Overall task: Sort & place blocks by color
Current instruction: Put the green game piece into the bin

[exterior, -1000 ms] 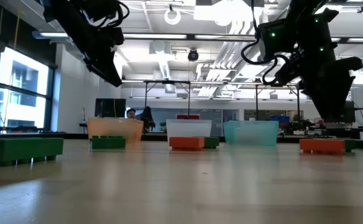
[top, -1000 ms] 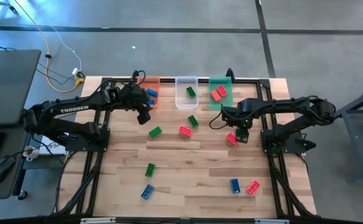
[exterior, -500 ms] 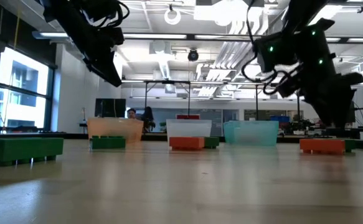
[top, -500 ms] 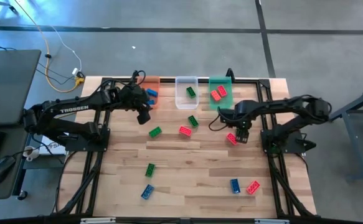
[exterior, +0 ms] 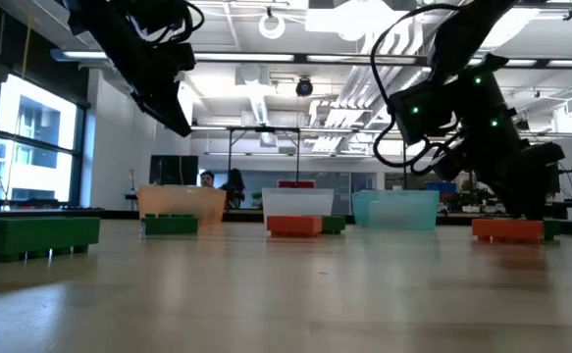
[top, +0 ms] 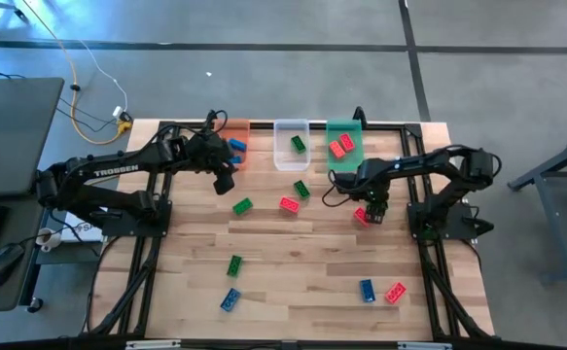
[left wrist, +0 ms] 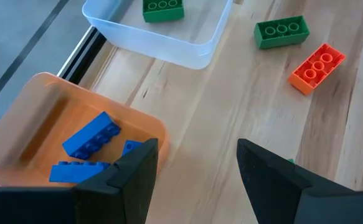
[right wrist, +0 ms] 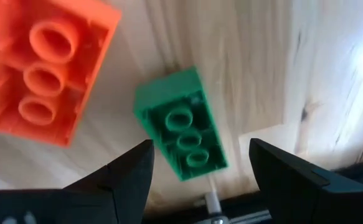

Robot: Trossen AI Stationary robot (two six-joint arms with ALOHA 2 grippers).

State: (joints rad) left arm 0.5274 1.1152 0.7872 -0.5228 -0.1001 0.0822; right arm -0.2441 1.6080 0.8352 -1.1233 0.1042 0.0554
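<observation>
My right gripper [top: 376, 212] [right wrist: 200, 155] is open, low over the table's right middle, pointing down. Its fingers stand on either side of a green block [right wrist: 180, 124] without visibly touching it. A red block [right wrist: 44, 68] [top: 363, 216] lies on the wood right beside that green one. My left gripper [top: 227, 182] [left wrist: 197, 155] is open and empty, hovering just in front of the orange bin [left wrist: 56, 118], which holds blue blocks [left wrist: 91, 135]. Other green, red and blue blocks [top: 242, 205] lie scattered flat on the table.
Three bins stand in a row at the far edge: orange [top: 236, 131], clear [top: 281, 156] with a green block [top: 298, 143], green [top: 344, 160] with red blocks [top: 340, 146]. Loose blocks lie mid-table [top: 289, 204] and near the front edge [top: 230, 299] [top: 395, 293]. Bare wood lies between them.
My right gripper has come down toward the table over the red and green blocks, shifting slightly toward the table's left, with its arm folding in. The blocks have stayed where they were.
</observation>
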